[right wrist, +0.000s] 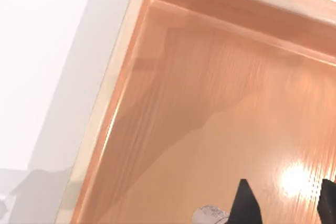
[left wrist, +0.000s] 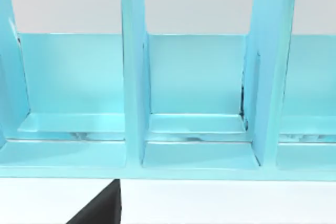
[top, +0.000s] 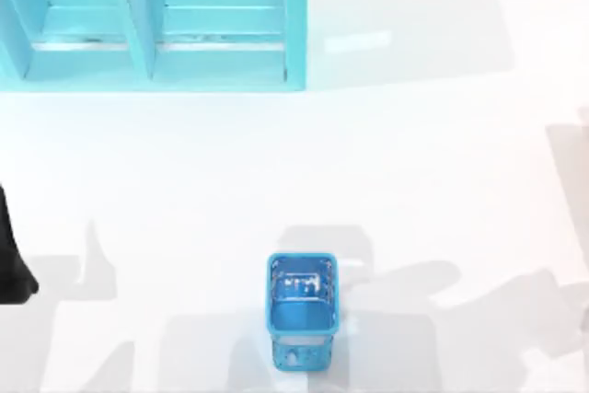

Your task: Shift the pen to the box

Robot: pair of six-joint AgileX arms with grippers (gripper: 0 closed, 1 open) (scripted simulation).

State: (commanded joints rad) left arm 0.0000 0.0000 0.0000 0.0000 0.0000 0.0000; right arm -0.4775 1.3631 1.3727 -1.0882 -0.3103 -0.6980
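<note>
Pen inside the box area, just beside the right gripper.
Right gripper (right wrist: 283, 203) above the box floor, fingers spread wide, holding nothing; silver-grey end of the pen (right wrist: 210, 215) just outside one fingertip, long axis unclear; box (right wrist: 105, 103) rim farther off. Left arm (top: 11, 264) parked at left edge.

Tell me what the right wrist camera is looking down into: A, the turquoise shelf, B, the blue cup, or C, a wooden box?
C: the orange-brown wooden box with raised walls lies under the right claw, and a silver-grey object sits at the claw's fingertips.
</note>
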